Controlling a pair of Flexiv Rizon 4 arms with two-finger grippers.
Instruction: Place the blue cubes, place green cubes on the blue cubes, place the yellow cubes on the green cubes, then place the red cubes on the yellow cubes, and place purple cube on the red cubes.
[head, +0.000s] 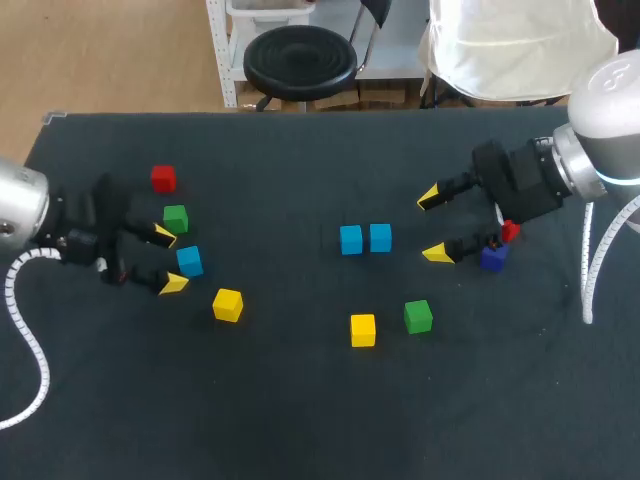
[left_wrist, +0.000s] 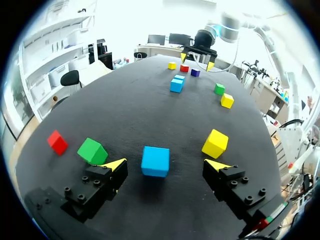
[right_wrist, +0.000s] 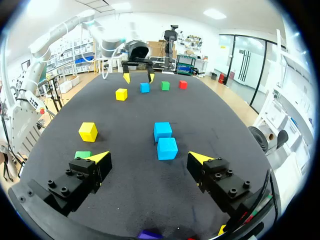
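L fingers (left_wrist: 116, 164) open, blue cube (left_wrist: 155, 161) between; R fingers (right_wrist: 98, 157) open, two blue cubes (right_wrist: 167, 148) ahead.

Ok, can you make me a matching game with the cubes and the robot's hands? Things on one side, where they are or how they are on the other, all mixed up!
Things:
1. purple cube
2. lone blue cube
3. blue cube pair
4. right hand

Places or states:
A. between the open fingers of the left hand
B. side by side in the middle
C. next to a red cube, by the right hand
D. open, holding nothing

Pairs: 1-C, 2-A, 3-B, 4-D.
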